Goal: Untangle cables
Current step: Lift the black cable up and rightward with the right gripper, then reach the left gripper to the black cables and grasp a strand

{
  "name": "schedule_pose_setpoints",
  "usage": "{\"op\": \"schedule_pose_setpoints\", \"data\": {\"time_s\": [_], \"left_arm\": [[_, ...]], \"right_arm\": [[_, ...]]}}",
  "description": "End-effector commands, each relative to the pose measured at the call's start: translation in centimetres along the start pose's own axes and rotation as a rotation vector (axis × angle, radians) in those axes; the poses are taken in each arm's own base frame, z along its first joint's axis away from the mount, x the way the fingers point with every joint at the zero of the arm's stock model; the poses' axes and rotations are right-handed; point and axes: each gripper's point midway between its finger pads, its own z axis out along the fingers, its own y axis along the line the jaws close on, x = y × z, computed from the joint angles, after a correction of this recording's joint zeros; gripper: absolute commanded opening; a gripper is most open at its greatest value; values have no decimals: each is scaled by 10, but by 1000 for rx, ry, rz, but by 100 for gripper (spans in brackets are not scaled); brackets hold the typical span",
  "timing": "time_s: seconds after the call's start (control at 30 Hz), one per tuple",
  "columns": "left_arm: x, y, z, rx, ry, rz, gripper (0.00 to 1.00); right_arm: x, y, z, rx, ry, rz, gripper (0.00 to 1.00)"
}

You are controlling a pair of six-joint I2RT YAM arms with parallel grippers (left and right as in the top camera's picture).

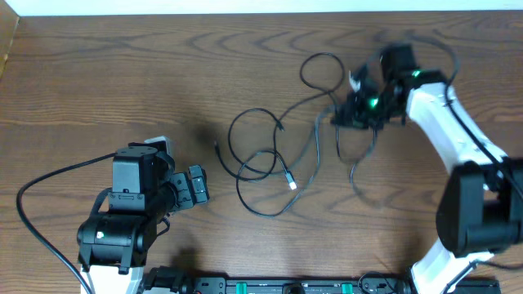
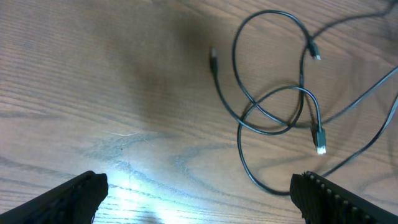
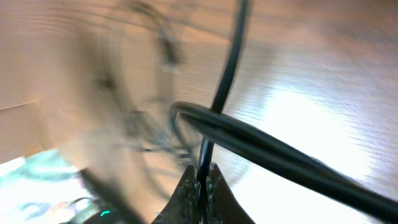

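Your right gripper (image 1: 343, 114) is the one in play. Its jaws are pinched closed on a thin black strand (image 3: 227, 70), which runs straight up and away from the fingertips in the right wrist view. That view is badly blurred. A thicker dark band (image 3: 280, 158) crosses just above the fingers, and you cannot tell whether it is a doubled cable or something else. The cables (image 1: 274, 153) lie on the table (image 1: 122, 73) between your two arms. They form a loose set of black loops whose long axis runs roughly left to right, from a loose end (image 1: 216, 147) nearest the left arm across to the strand in the right gripper's grip. The crossings bunch in the middle, just above a plug (image 1: 291, 182) with a pale tip. The left gripper (image 1: 198, 186) has its jaws spread wide with nothing between them and touches nothing. In its wrist view the loops (image 2: 273, 129) and the plug (image 2: 320, 140) sit ahead and to the right, and the loose end (image 2: 213, 56) is nearer the middle. So the left arm is the nearer one to the overlapped loops, while the right has the far edge. The next move likely turns on drawing that held strand rightward, away from the crossings. Watch that the whole bundle doesn't simply drag along with it.
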Motion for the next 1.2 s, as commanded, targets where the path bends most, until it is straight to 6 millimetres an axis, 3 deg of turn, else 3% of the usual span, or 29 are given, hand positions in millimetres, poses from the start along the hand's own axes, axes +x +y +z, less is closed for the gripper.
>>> {"op": "schedule_pose_setpoints", "data": {"time_s": [0.0, 0.1, 0.17, 0.2, 0.33, 0.5, 0.63, 0.73, 0.77, 0.8, 0.83, 0.9, 0.93, 1.17], "left_arm": [[-5, -1, -4, 5, -15, 15, 100], [-5, -1, -4, 5, -15, 15, 99], [-5, -1, -4, 5, -15, 15, 100], [-5, -1, -4, 5, -15, 15, 100], [-5, -1, -4, 5, -16, 15, 100], [-5, -1, -4, 5, -16, 15, 100], [-6, -15, -5, 80, -15, 27, 99], [-6, -60, -15, 345, -17, 151, 99], [-4, -84, -26, 496, -24, 230, 99], [-2, -96, -33, 577, -29, 275, 99], [4, -121, -53, 765, -51, 394, 99], [16, -146, -81, 1001, -91, 544, 99], [18, -149, -83, 1025, -88, 562, 98], [28, -144, -31, 856, 45, 597, 95]], "right_arm": [[-17, 88, -73, -120, -169, -305, 1], [-28, 99, -120, 47, -312, -379, 1], [-31, 97, -161, 217, -426, -389, 1], [-25, 95, -196, 344, -508, -396, 1], [-7, 85, -236, 504, -593, -367, 1], [24, 53, -273, 723, -631, -222, 1], [31, 67, -253, 605, -560, -276, 1], [37, 90, -233, 455, -486, -393, 1], [39, 99, -226, 400, -462, -432, 1], [40, 104, -223, 371, -449, -458, 1], [42, 111, -218, 330, -429, -493, 1], [46, 117, -213, 295, -410, -519, 1], [48, 117, -212, 292, -403, -519, 1], [57, 120, -205, 284, -362, -525, 1]]}}
